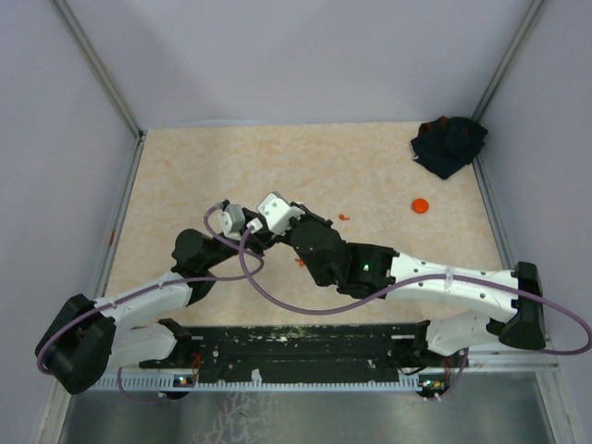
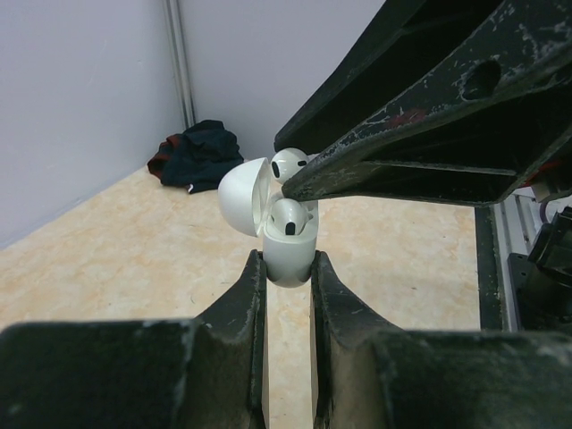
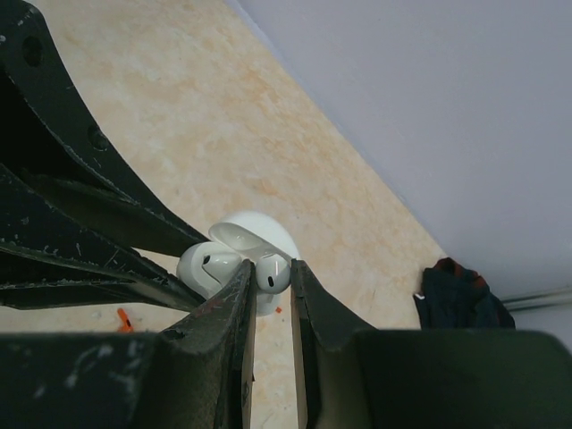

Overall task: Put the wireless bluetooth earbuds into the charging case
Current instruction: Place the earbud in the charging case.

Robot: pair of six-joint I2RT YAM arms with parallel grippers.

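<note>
My left gripper is shut on the base of the white charging case, held above the table with its lid swung open. One white earbud sits in the case. My right gripper is shut on a second white earbud, held right at the case's open mouth beside the seated earbud. In the top view the left gripper and the right gripper meet over the middle of the table.
An orange round disc lies at the right of the table. A dark crumpled cloth fills the far right corner. Tiny red bits lie near the arms, one under the right arm. Walls close three sides.
</note>
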